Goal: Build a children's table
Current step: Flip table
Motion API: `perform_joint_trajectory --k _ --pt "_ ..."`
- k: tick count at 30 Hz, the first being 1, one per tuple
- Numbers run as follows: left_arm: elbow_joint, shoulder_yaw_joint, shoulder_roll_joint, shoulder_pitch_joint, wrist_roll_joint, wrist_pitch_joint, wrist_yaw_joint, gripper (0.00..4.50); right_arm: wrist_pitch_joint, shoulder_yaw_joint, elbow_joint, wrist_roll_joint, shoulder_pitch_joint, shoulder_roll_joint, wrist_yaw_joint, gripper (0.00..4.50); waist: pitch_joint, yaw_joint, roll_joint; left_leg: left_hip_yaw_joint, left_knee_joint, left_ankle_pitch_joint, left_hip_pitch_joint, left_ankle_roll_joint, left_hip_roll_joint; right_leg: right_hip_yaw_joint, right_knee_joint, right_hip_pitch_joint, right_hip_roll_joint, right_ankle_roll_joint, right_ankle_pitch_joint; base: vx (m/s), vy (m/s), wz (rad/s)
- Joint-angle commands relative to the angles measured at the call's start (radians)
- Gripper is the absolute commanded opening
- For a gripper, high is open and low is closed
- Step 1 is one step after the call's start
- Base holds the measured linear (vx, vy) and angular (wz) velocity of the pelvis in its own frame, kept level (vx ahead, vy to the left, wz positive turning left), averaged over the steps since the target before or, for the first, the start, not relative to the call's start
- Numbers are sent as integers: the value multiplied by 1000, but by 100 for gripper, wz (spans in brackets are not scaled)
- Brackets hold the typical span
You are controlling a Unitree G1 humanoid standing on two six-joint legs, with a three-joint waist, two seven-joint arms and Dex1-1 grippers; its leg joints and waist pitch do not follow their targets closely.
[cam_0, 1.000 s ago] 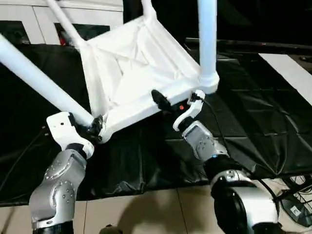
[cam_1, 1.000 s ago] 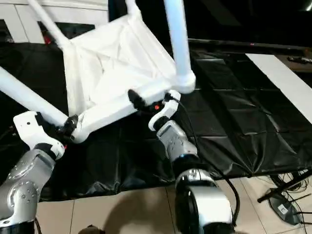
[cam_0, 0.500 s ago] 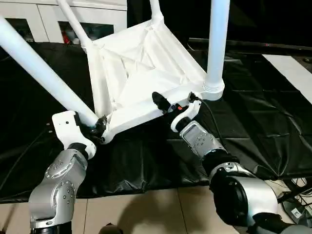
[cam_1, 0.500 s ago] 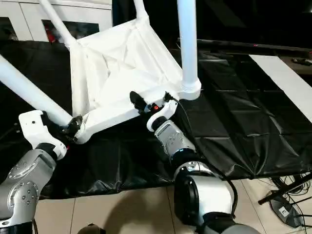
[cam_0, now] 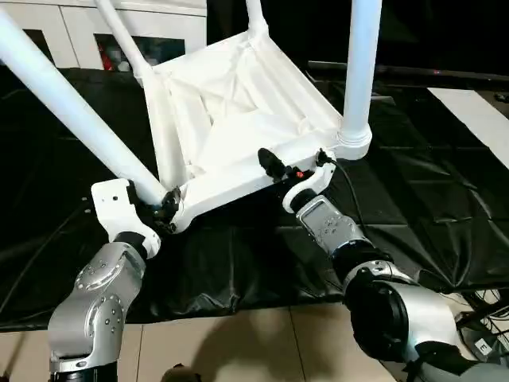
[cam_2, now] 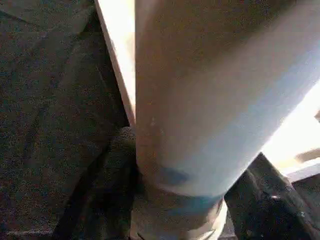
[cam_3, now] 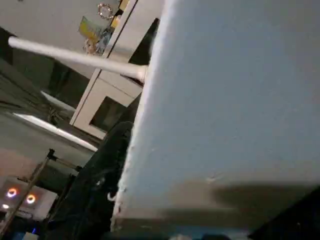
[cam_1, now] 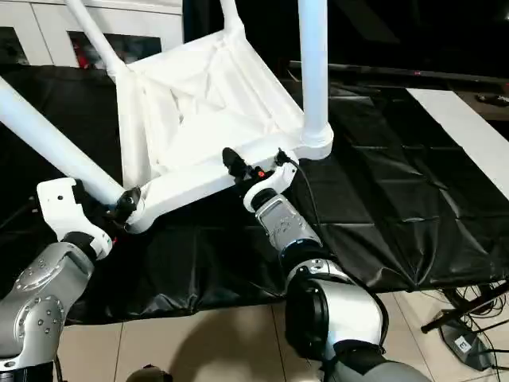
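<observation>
We've got the children's table (cam_0: 238,111) upside down and tilted above the black mat (cam_0: 413,199), all four legs seated in the corner sockets and pointing up. We judge it light but bulky: stiff, smooth moulded plastic, with long legs that will lever it around, so the near rim and corner sockets look the safest places to hold, not the slick tubes.

The near left leg (cam_0: 71,111) runs up and to the left; the near right leg (cam_0: 362,64) stands almost upright.

Our left gripper (cam_0: 163,208) sits at the near left corner socket, its fingers either side of that leg's base, clamping it as far as we can judge. Our right gripper (cam_0: 282,169) pinches the near rim, just left of the right leg's socket.
</observation>
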Motion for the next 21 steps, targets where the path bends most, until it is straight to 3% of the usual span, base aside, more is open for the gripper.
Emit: perform_joint_trajectory --k 1,3,4,5,6,8,9,10,11,14,16,18,21 --pt "-46 42 12 12 -63 -49 -60 298 -59 -3 -31 -18 -41 -32 -18 204 -78 0 22 5 -50 19 33 21 16 25 -36 48 -38 -234 216 0 0 0" --pt "-60 90 27 35 -78 -74 -68 320 -69 -14 -45 -11 -46 -45 -32 198 -77 -1 21 5 -50 19 33 26 15 23 -35 47 -34 -237 227 0 0 0" --pt "-69 122 33 58 -93 -94 -81 329 -75 -22 -53 -6 -48 -57 -43 196 -75 -6 27 6 -53 -12 33 26 16 24 -38 46 -35 -235 205 0 0 0" --pt "-74 135 38 71 -93 -110 -87 335 -80 -25 -57 -5 -50 -63 -50 194 -75 -6 27 6 -53 -12 33 26 16 24 -38 46 -35 -235 205 0 0 0" --pt "-83 149 41 91 -83 -136 -86 343 -87 -27 -63 -5 -50 -72 -55 193 -74 -7 36 6 -54 -39 35 16 18 24 -41 44 -35 -232 180 0 0 0" --pt "-97 167 36 115 -92 -147 -89 366 -98 -28 -71 -9 -50 -81 -62 191 -71 -7 39 6 -57 -78 38 5 22 24 -45 42 -36 -227 142 0 0 0" --pt "-136 152 42 175 -73 -180 -128 375 -113 -30 -91 -18 -45 -102 -73 191 -70 -8 42 6 -59 -98 38 -6 22 25 -45 41 -36 -224 121 0 0 0" --pt "-155 123 57 201 -61 -188 -161 382 -121 -32 -99 -24 -43 -111 -81 190 -68 -7 36 7 -61 -130 39 -14 25 25 -50 41 -37 -215 84 0 0 0" --pt "-166 98 71 215 -46 -191 -179 390 -123 -31 -104 -29 -41 -116 -85 189 -68 -7 36 7 -61 -130 39 -14 25 25 -50 41 -37 -215 84 0 0 0" --pt "-208 -24 134 253 16 -201 -243 420 -133 -10 -158 -65 -16 -145 -118 187 -61 10 40 10 -63 -178 50 -18 26 28 -58 27 -33 -171 1 0 0 0" --pt "-210 -34 137 248 27 -214 -244 430 -134 -7 -174 -72 -9 -151 -128 186 -59 16 38 12 -64 -210 49 -37 25 31 -60 24 -35 -162 -40 0 0 0" --pt "-209 -41 155 207 91 -297 -238 448 -128 18 -249 -111 24 -167 -164 185 -57 12 38 9 -69 -225 39 -48 23 32 -63 28 -36 -144 -79 0 0 0" --pt "-211 -35 171 171 133 -354 -230 450 -117 48 -314 -150 51 -178 -190 183 -59 6 36 7 -69 -225 36 -57 20 32 -62 30 -38 -119 -91 0 0 0"
